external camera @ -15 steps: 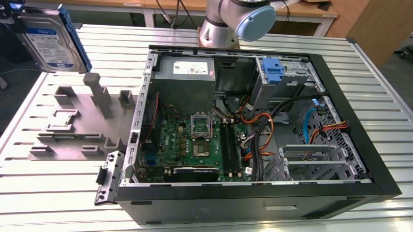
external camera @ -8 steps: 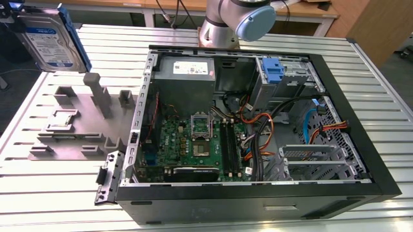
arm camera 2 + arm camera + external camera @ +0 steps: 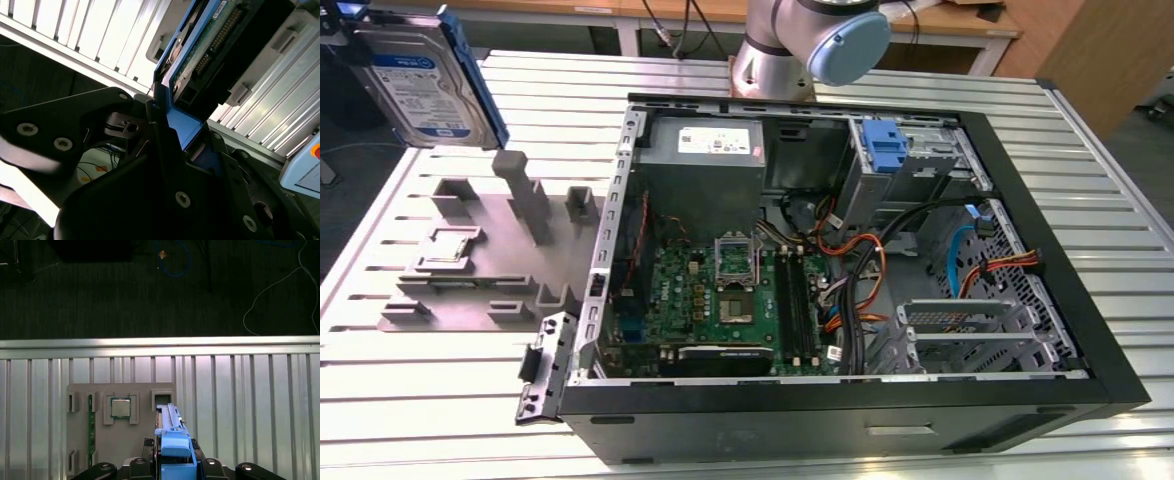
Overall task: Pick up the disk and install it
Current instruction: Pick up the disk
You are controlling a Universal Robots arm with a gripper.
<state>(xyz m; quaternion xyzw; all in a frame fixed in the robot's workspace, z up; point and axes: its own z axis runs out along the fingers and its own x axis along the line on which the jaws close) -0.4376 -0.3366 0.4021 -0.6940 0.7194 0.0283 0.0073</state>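
We saw the gripper [image 3: 181, 134], jaws clamped on the disk [image 3: 424, 75], raised at ten o'clock from the open computer case [image 3: 854, 400], over the grey fixture plate [image 3: 467, 300].

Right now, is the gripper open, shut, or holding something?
Gripper: shut on the disk, clamped on its blue frame.

The gripper [image 3: 175, 463] clasps the disk [image 3: 172, 447] edge-on by its blue carrier, over a grey fixture plate [image 3: 127, 440] near the edge of the slatted metal table [image 3: 250, 405]. A square processor chip [image 3: 120, 408] and an upright green memory stick [image 3: 91, 427] sit in the plate's recesses. Beyond the table's edge, cables [image 3: 272, 287] lie on dark floor [image 3: 100, 295]
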